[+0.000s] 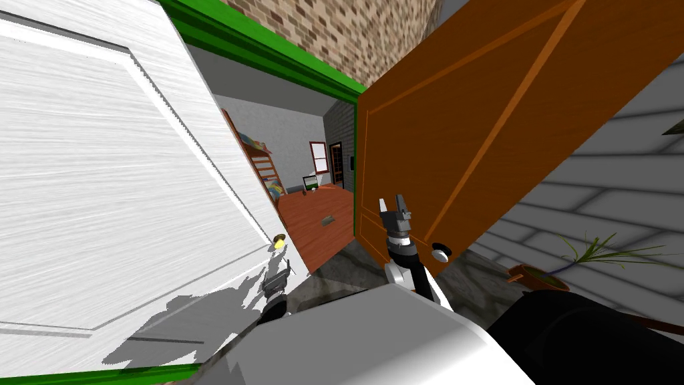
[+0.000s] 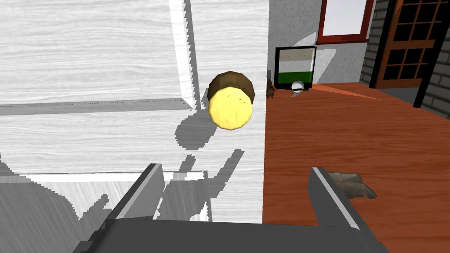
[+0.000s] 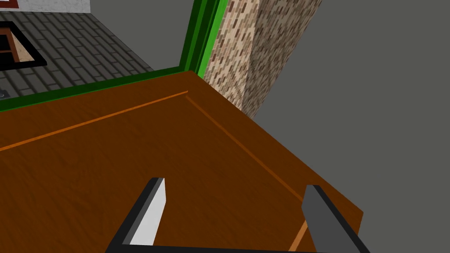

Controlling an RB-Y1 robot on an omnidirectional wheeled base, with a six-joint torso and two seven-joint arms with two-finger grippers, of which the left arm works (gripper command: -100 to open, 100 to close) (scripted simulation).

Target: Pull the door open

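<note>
The left hand (image 2: 236, 171) hangs low by the white door's (image 2: 88, 52) free edge, fingers spread wide and holding nothing. Just ahead of them, touching neither, sits the yellow knob (image 2: 230, 107). To my eye the hand should go forward until the knob lies between the fingers, close squarely on it, then draw back along the door's swing, or it may slip off. The right hand (image 1: 393, 204) is also wide and empty, close before the brown door (image 1: 467, 113). Beyond the gap lies a wood floor (image 2: 351, 131).
</note>
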